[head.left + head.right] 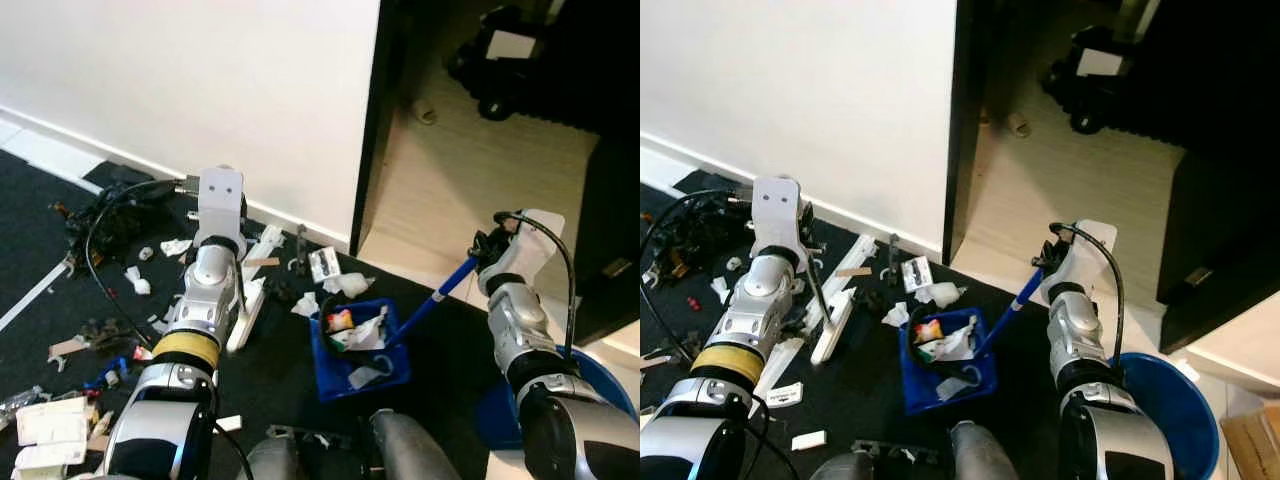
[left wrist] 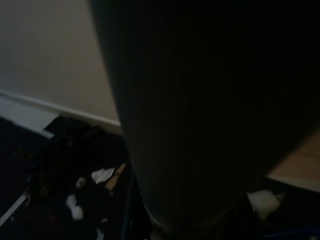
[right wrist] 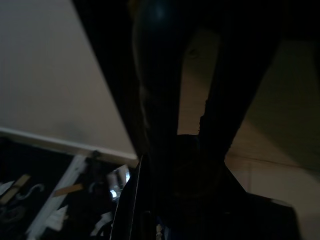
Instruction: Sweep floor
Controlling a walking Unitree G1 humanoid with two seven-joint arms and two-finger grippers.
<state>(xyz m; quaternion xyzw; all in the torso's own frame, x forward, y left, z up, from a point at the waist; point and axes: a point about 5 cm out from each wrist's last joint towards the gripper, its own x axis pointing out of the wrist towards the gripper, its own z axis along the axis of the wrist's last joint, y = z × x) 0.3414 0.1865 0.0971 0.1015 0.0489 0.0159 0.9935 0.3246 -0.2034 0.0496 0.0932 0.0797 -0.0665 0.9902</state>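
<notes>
near: blue bin by right arm | mid: dustpan full of litter on black floor, right tool closed on its blue handle | left tool grips broom, grip unclear | far: scraps along wall; right eye view adds bin's interior

No legible text, labels or numbers.
</notes>
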